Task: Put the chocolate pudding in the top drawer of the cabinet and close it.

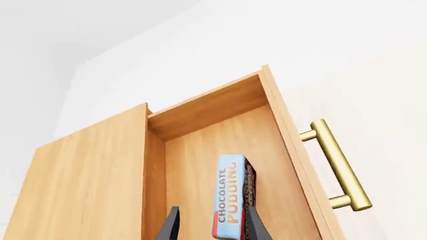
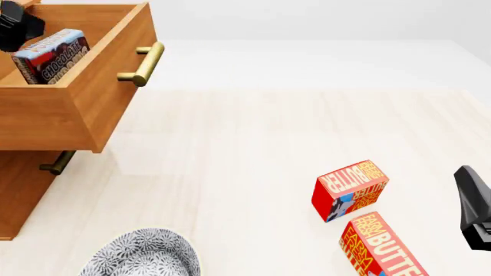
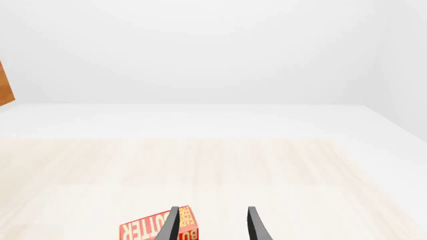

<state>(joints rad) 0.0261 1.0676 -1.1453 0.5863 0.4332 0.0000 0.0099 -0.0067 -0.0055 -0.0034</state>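
The chocolate pudding (image 2: 50,54) lies tilted inside the pulled-out top drawer (image 2: 46,118) of the cabinet (image 2: 19,195) at the far left. My left gripper (image 2: 15,27) hovers just over the drawer's back part. In the left wrist view its fingers stand wide apart, open (image 1: 213,217); the pudding (image 1: 229,192) stands on edge against one finger (image 1: 257,227), with a gap to the other. The drawer's brass handle (image 1: 337,170) sticks out to the side. My right gripper (image 2: 472,207) is open at the near right, holding nothing (image 3: 212,222).
Two red-orange butter boxes (image 2: 349,190) (image 2: 383,247) lie at the near right, just left of my right gripper; one shows by its fingers (image 3: 143,230). A patterned grey bowl (image 2: 142,256) sits at the near edge. The lower drawer's handle (image 2: 57,163) shows under the open drawer.
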